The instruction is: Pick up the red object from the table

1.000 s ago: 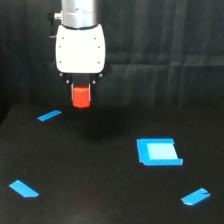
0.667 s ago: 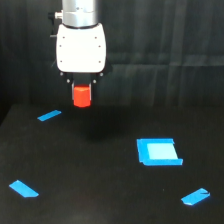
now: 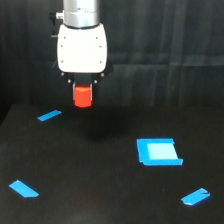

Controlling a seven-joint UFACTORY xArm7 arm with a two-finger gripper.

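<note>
The red object [image 3: 82,96] is a small bright red-orange cylinder, held between the fingers of my gripper [image 3: 82,92] under the white arm head in the upper left of the exterior view. It hangs in the air, well above the black table [image 3: 100,170]. The gripper is shut on it; the dark fingers are mostly hidden against the dark backdrop.
Blue tape strips lie on the table at the left [image 3: 49,115], front left [image 3: 23,188] and front right [image 3: 195,196]. A blue square [image 3: 158,151] lies at the right. A dark curtain hangs behind.
The gripper with the red object has hardly moved; otherwise nothing has visibly changed.
</note>
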